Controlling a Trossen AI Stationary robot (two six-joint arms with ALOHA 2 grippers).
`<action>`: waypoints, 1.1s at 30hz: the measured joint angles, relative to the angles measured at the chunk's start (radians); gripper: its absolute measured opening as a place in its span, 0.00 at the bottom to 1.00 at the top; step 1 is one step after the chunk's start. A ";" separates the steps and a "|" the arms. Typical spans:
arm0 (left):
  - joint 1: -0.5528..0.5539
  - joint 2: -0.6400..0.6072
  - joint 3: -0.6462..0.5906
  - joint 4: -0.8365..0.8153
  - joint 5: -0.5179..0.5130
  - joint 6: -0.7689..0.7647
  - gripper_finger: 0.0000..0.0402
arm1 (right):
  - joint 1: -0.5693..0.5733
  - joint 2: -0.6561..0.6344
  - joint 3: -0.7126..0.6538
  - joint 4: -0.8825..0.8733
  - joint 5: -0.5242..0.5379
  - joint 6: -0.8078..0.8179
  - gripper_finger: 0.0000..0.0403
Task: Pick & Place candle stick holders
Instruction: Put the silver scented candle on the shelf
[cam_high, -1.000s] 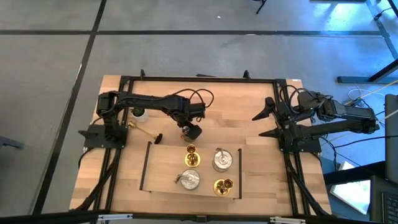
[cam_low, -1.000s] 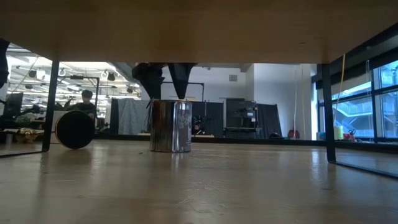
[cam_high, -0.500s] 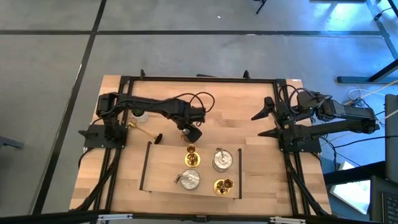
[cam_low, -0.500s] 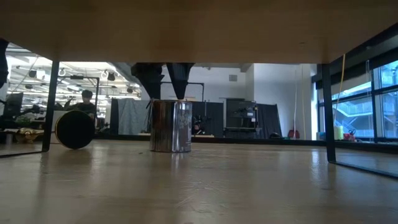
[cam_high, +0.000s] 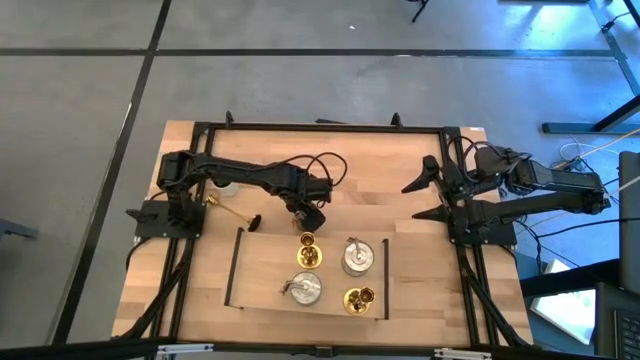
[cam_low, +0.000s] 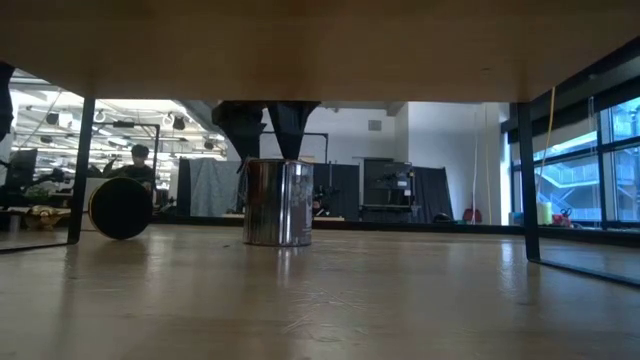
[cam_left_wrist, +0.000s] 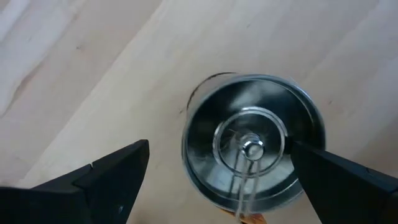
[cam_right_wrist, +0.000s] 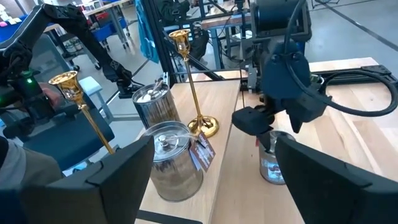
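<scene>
I have the left gripper (cam_left_wrist: 217, 180) hanging just above a silver holder (cam_left_wrist: 254, 148) near the middle of the bench (cam_high: 380, 190), fingers spread wide to either side of it and gripping nothing. The right gripper (cam_high: 428, 190) waits wide open and empty by the right edge. Four holders stand in the tray (cam_high: 236, 268) at the front edge, and one gold holder (cam_high: 232, 211) lies near the left edge. A paper tag (cam_right_wrist: 203, 151) hangs on a tray holder; I can't read it
</scene>
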 joint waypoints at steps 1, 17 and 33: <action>0.000 0.000 0.000 0.000 0.000 0.000 0.97 | 0.000 0.001 0.000 0.000 0.000 0.000 0.84; -0.006 -0.010 0.089 0.014 -0.061 0.153 0.97 | 0.000 0.003 0.000 0.005 0.001 0.011 0.84; -0.078 -0.011 0.089 -0.038 -0.201 0.362 0.97 | -0.040 0.000 0.000 0.000 -0.016 0.011 0.84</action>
